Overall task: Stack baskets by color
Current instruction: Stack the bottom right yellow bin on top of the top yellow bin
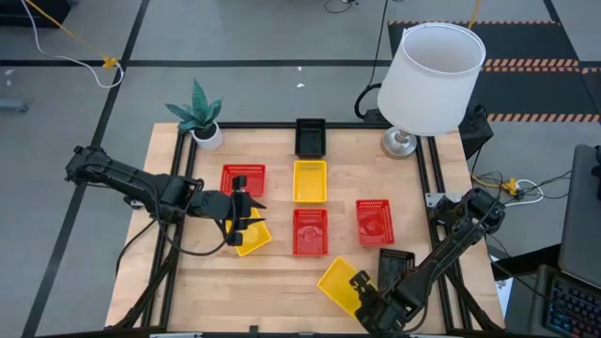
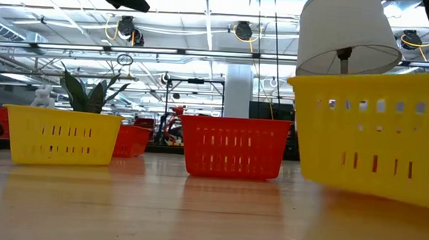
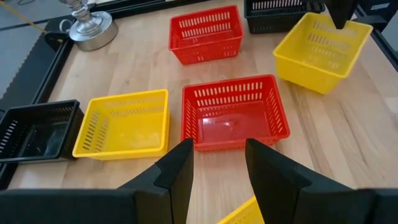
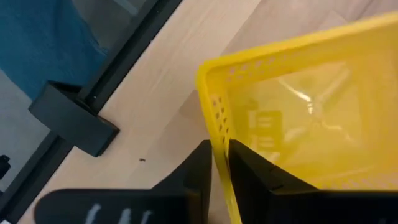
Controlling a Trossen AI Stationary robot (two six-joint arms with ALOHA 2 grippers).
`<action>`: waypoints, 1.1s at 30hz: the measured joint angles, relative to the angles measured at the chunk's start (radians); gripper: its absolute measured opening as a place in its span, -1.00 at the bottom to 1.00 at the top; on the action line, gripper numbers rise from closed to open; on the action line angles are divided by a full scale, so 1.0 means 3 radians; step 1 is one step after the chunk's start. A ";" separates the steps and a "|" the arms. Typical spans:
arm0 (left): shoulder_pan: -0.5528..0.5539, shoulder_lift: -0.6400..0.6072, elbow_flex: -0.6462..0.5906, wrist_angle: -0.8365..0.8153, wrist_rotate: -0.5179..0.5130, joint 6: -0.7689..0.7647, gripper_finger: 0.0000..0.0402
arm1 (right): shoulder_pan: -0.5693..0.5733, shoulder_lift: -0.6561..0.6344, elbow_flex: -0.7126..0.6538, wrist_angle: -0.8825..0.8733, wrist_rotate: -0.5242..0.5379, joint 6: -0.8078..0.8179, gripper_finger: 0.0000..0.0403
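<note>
Fingers of the right gripper (image 4: 219, 163) clamped on the thin wall of a yellow basket (image 1: 342, 283), one finger inside the wall and one outside, at the table's near edge. Tilted off the wood, that basket, judging by the low view. Just beside the right gripper, toward the table's right side, a black basket (image 1: 395, 264). Farther out, beyond that one, two red baskets side by side: one (image 1: 375, 222) right, one (image 1: 310, 231) mid-table. Left gripper (image 1: 240, 207) parted, holding nothing, hovering above a second yellow basket (image 1: 254, 238) that lies askew under the fingers. Directly ahead of those open fingers, in the left wrist view, the mid-table red basket; to one side of it a third yellow basket (image 1: 310, 180), and past that another black basket (image 1: 310, 137) at the table's far edge. Behind the left gripper, toward the far side, a third red basket (image 1: 242, 178). At the far corners, well apart from both grippers, a potted plant (image 1: 199, 115) and a white lamp (image 1: 430, 77) on a metal foot. Wooden table (image 1: 282, 282) underneath everything.
</note>
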 joint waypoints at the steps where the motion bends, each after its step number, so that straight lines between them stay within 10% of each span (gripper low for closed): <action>1: 0.0000 0.0000 0.0000 0.0000 0.0000 -0.0001 -0.27 | -0.0001 -0.0001 0.0000 0.0015 0.0001 -0.0011 -0.79; 33: 0.0001 0.0001 0.0002 0.0000 0.0000 0.0007 -0.27 | 0.0123 -0.0465 0.0000 0.0381 0.0449 -0.0117 -0.97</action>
